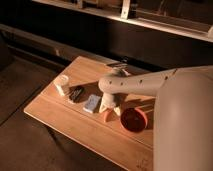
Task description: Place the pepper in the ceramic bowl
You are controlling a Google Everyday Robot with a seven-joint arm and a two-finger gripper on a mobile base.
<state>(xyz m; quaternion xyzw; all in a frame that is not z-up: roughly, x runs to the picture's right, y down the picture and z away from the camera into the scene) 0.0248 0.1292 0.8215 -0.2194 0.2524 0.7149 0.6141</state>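
Wooden table [60,117], left to right: white cup [62,84] and dark object [76,93] left of the jaws, blue-white block [92,103] just left, gripper [109,110] with pepper [106,118] directly beneath its tips (whether the jaws pinch it cannot be told), bowl [133,120] just right.

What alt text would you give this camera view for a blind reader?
A white robot arm reaches over a wooden table, its gripper pointing down at a small red-orange pepper just left of a round red-orange ceramic bowl. Further left lie a blue-white rectangular block, a small dark object and a white cup.
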